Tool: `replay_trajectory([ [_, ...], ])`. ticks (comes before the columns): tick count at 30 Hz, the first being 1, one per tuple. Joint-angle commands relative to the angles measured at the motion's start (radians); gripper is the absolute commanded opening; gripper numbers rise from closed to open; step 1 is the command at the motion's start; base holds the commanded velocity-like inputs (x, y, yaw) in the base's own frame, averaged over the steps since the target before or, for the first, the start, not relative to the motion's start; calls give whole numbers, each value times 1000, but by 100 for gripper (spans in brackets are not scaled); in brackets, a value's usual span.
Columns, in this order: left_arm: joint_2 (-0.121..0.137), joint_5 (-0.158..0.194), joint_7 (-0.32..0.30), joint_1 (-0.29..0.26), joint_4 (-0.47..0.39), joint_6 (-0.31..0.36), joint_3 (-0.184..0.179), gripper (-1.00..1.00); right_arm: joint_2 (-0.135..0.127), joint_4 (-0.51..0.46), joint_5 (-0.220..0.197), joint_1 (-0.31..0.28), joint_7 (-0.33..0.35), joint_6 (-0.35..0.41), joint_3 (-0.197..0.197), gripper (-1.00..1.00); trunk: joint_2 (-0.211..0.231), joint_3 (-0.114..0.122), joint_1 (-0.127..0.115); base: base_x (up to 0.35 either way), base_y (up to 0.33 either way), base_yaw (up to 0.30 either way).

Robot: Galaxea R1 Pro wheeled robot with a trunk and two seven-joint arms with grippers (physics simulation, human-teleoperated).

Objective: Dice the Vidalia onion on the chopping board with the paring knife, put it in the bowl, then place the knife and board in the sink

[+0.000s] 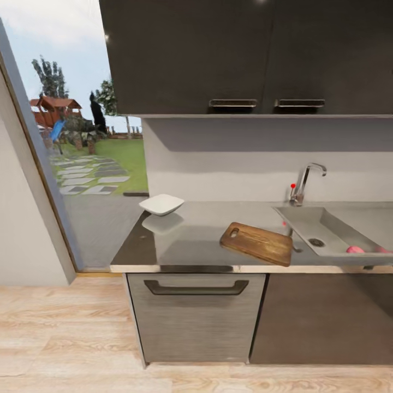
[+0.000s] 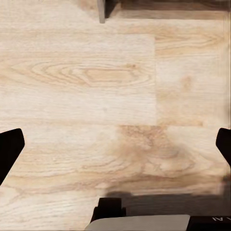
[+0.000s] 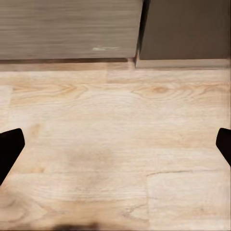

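Both wrist cams look down at bare wood floor: left gripper (image 2: 115, 144) and right gripper (image 3: 115, 144) have fingers spread wide, holding nothing. Further off, the chopping board (image 1: 257, 243) sits near the countertop (image 1: 191, 240) front edge, just left of the sink (image 1: 327, 221). The Vidalia onion (image 1: 355, 250) lies in the basin. The bowl (image 1: 161, 204) sits near the far-left edge.

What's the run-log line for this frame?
phase: approach | Vidalia onion: in sink | chopping board: on countertop | bowl: empty | both grippers: open, over floor
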Motion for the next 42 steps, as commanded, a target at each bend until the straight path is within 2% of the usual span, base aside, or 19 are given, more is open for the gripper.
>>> replay_trajectory([
  [1, 0, 1, 1, 0, -1, -2, 1, 100, 0, 1, 1, -1, -3, -3, 0, 100, 0, -1, 0, 190, -277, 0],
  [8, 0, 2, 1, 0, 0, -3, 1, 100, 0, 2, 1, 0, 2, -3, 4, 100, 0, -1, 0, 105, -142, 0],
  [28, 0, 2, 0, 0, 1, -2, -1, 100, 0, 1, 1, -1, -2, -3, 0, 100, 0, -1, 0, 3, -4, 0],
  [42, -1, 2, 1, 0, 1, -2, -1, 100, 0, 1, 0, -1, -3, -3, -1, 100, 0, -1, 0, -257, -89, 0],
])
